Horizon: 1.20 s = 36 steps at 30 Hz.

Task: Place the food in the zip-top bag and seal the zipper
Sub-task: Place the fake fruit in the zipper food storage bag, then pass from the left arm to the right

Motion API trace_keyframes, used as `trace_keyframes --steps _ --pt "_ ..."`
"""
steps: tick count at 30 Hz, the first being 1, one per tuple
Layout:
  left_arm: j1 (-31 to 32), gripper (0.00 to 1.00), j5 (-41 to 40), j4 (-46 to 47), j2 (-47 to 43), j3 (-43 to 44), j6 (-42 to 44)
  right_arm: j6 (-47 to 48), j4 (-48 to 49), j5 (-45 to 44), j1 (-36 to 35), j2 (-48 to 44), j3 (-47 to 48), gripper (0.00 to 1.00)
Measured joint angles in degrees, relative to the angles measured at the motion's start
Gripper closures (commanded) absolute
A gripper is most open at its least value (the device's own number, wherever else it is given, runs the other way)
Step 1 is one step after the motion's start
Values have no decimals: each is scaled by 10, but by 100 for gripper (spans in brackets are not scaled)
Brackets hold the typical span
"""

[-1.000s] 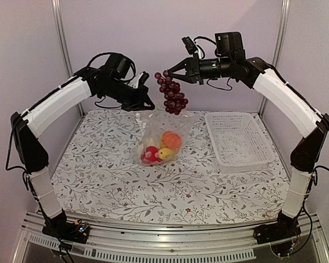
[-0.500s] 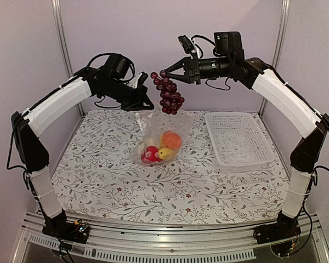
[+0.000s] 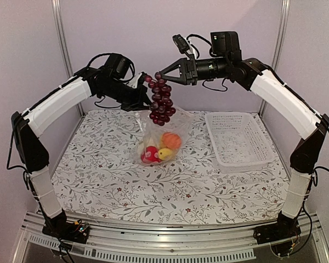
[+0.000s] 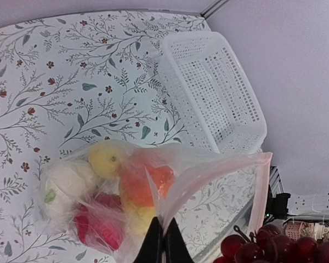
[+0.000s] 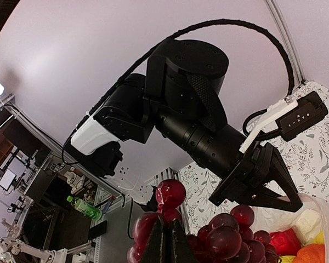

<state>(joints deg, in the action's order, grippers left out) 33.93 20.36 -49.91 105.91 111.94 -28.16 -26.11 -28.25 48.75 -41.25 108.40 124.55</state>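
The clear zip-top bag (image 3: 160,137) hangs from its top edge, pinched in my shut left gripper (image 3: 148,105) above the table. In the left wrist view the bag (image 4: 208,170) has its mouth spread open, and my left gripper (image 4: 164,241) is shut on one lip. Inside lie a cream-white lump (image 4: 66,183), a small yellow round (image 4: 105,159), an orange ball (image 4: 142,183) and a red piece (image 4: 98,224). My right gripper (image 3: 158,76) is shut on the stem of the dark red grape bunch (image 3: 159,104), which dangles just above the bag's mouth. From the right wrist, the grape bunch (image 5: 208,235) hangs beside my right gripper (image 5: 167,233). I cannot make out the zipper.
A white mesh basket (image 3: 238,139) stands at the table's right with nothing in it, and shows as the basket (image 4: 214,93) beyond the bag. The two grippers are close together over the back middle of the floral tablecloth (image 3: 98,170).
My right gripper has carried the grape bunch leftward to above the bag's mouth, beside the left gripper. The left arm and the bag have stayed put.
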Motion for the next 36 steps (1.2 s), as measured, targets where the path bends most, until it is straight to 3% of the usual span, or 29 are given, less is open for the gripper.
trace_keyframes --steps 12,14,16,19,21,28,36 --pt "-1 100 0 0 -2 -1 0 10 -7 -54 0 2 -58 100" --pt "-1 100 -1 0 -5 -2 0 13 -13 -62 0 10 -64 93" --pt "-1 100 -2 0 -8 -4 0 16 -14 -68 0 21 -65 76" --pt "-1 100 -5 0 -14 -7 0 16 -23 -79 0 30 -66 61" --pt "-1 100 -6 -1 -20 -14 0 19 -30 -84 0 30 -66 55" --pt "-2 100 -11 1 -30 -28 0 67 -103 -103 0 30 -55 54" --pt "-8 100 -13 3 -31 -30 0 153 -223 -244 0 7 -58 50"
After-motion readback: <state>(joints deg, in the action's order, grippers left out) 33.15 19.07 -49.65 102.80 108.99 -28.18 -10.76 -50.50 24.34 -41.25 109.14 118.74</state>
